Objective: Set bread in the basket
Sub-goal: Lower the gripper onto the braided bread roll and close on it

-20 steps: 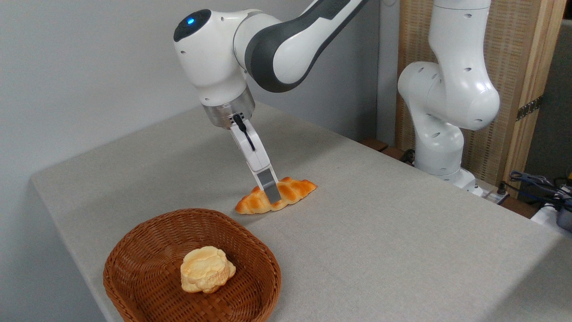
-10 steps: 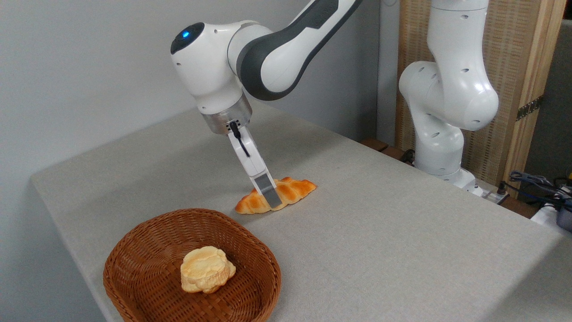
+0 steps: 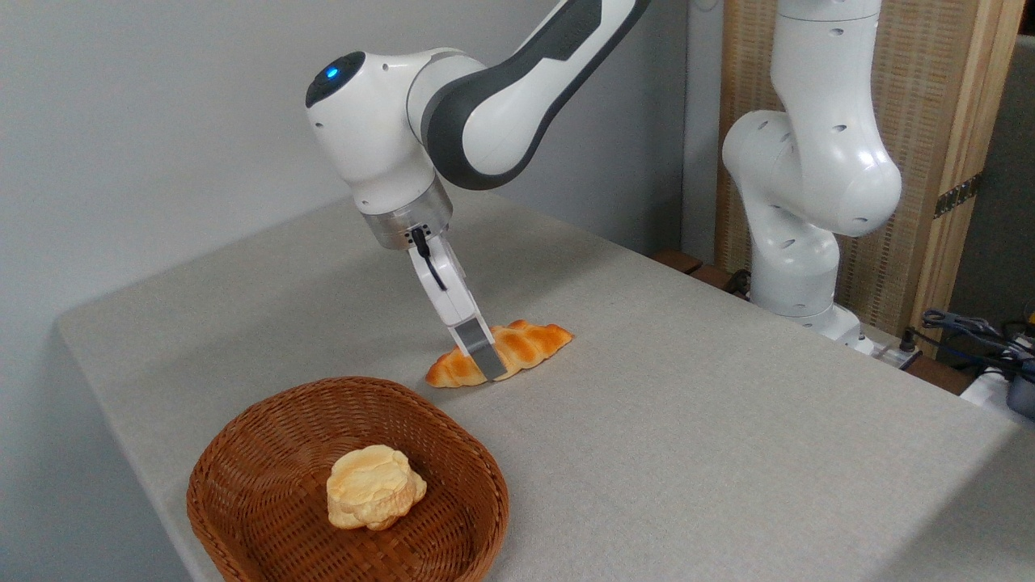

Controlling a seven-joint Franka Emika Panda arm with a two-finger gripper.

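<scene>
Item — my gripper: one finger shows across the front of the bread, its mate hidden behind; pinching or spread, I cannot tell. Bread: on the table at my tips; basket well apart, holding a bun. Risk — glossy crust, off-centre hold; the loaf may swing or slip during a lift.

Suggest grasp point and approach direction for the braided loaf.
Probably the thick middle of the bread, from above, jaws across its short width. It lies flat on the table and its tapered ends give less to hold. The gripper is already at mid-length; whether it has closed is unclear.
</scene>
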